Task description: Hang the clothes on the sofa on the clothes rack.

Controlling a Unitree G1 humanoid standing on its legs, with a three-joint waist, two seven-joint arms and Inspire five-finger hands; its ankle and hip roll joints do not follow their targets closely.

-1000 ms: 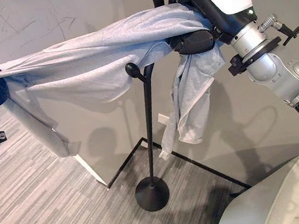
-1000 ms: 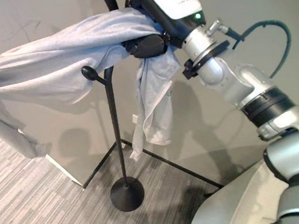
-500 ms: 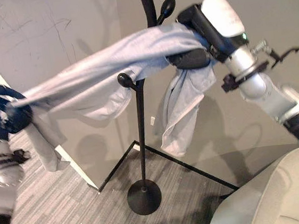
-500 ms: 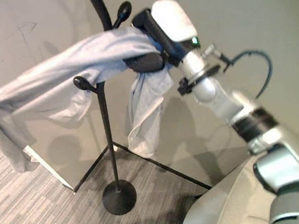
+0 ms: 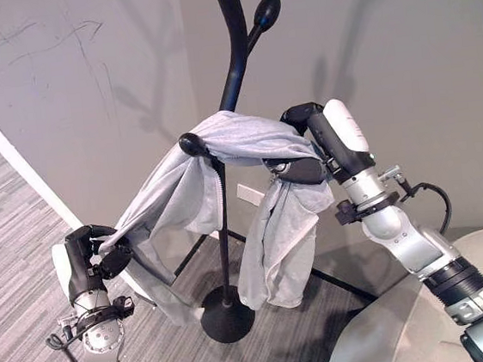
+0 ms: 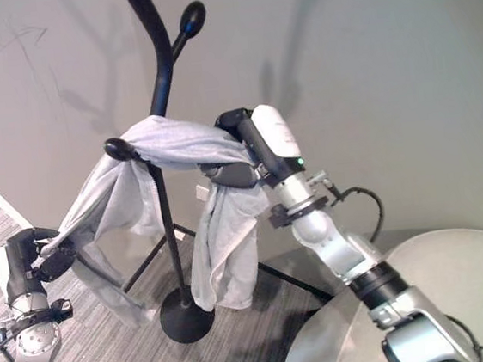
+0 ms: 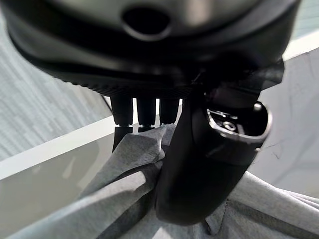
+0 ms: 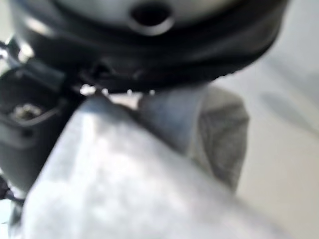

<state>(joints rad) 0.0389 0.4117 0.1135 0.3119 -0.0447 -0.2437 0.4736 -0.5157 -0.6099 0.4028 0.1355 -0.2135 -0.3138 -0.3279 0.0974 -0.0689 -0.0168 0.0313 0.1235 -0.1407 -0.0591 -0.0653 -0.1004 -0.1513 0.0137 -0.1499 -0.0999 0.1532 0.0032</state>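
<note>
One black clothes rack [image 5: 232, 70] stands by the grey wall [image 5: 399, 35], a light grey jacket [image 5: 246, 142] draped over its lower peg. Right hand [image 5: 304, 161] curls round the cloth beside the pole; left hand [image 5: 90, 257], low down, pinches a trailing sleeve end.

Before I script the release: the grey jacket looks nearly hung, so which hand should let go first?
Probably the left hand: it only grips a trailing end of the light grey zip jacket low down, while the right hand steadies cloth beside the black rack's peg.
</note>
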